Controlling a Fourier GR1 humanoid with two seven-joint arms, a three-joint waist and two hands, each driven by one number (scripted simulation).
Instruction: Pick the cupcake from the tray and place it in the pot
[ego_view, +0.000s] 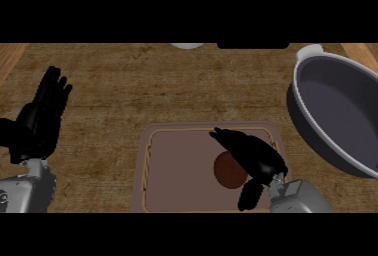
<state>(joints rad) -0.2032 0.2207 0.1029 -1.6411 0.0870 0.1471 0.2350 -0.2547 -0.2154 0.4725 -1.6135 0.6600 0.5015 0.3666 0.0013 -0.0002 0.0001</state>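
A brown cupcake (228, 171) lies on the brownish tray (173, 165) at the lower middle of the head view. My right hand (255, 156) is over the tray, its fingers arched above the cupcake's right side and its thumb hanging down below it; part of the cupcake is hidden under the hand. The hand does not close round the cupcake. The large dark grey pot (336, 112) with a pale handle stands at the right edge, apart from the tray. At the left my left hand (40, 120) rests open, fingers pointing up.
The wooden counter (162, 85) stretches between the tray and the pot. At the top edge sit a pale round object (187, 45) and a dark flat object (253, 45), both cut off by the frame.
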